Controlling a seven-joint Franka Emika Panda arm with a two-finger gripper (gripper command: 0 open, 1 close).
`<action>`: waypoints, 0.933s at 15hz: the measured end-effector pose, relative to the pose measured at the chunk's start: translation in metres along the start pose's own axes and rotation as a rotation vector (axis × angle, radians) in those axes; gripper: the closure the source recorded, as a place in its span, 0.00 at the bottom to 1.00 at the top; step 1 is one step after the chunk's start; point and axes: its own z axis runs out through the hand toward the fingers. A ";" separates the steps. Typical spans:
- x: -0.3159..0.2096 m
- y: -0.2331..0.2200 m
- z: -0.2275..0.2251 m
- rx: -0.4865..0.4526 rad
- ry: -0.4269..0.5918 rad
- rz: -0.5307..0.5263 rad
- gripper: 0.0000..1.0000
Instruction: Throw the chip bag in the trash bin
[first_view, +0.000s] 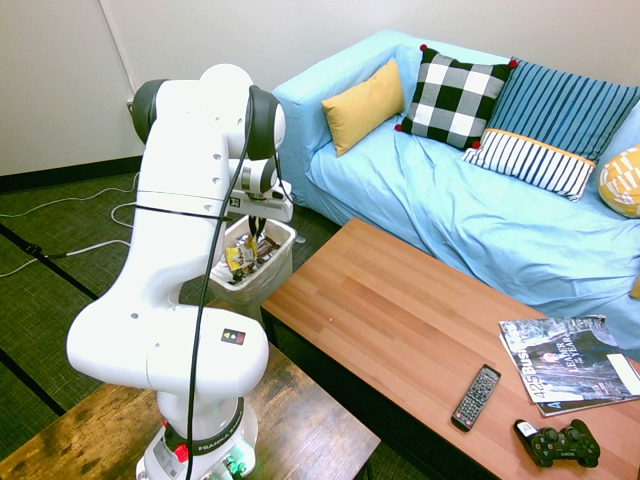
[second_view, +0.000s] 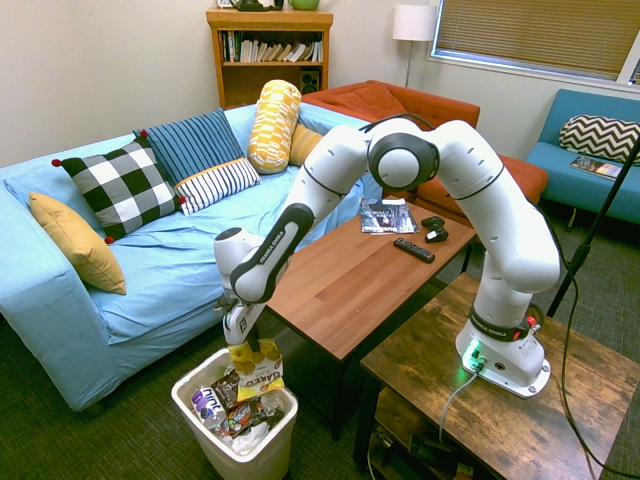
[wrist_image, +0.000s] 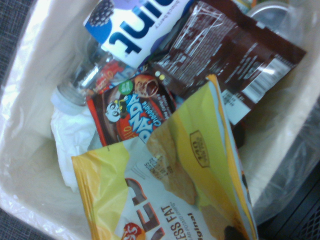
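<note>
Pointing almost straight down, the end effector is clamped on the top edge of the chip bag, which hangs over the trash bin with its lower end among the rubbish inside. That white bin stands on dark green carpet, wedged between the light blue sofa on the left and the near end of the wooden counter on the right. Inside lie a dark brown wrapper, a red snack pack, a clear bottle with a blue-white label and crumpled white paper. A magazine, remote and black game controller sit at the counter's far end, close together. Room beside the bin is tight; above its rim the way is open.
</note>
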 end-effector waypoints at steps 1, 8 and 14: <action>-0.005 -0.003 0.008 -0.015 0.004 -0.008 0.00; -0.006 -0.018 0.011 -0.027 0.040 -0.021 0.00; -0.008 -0.031 0.013 -0.038 0.072 -0.024 0.00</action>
